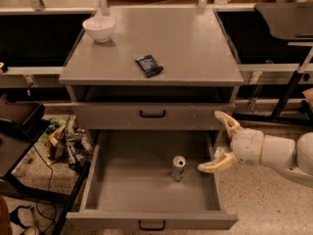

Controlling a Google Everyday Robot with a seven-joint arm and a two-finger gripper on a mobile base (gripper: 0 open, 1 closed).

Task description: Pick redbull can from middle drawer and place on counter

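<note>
The redbull can (178, 168) stands upright on the floor of the open middle drawer (146, 185), right of its centre. My gripper (218, 142) is open, its two cream fingers spread wide, at the drawer's right wall. It is to the right of the can and apart from it, holding nothing. The counter (186, 43) is the grey top of the cabinet above.
A white bowl (99, 28) stands at the counter's back left and a dark blue flat packet (149, 65) lies near its middle. A shut drawer front (152, 114) sits above the open one. Clutter and cables (66, 141) lie on the floor at left.
</note>
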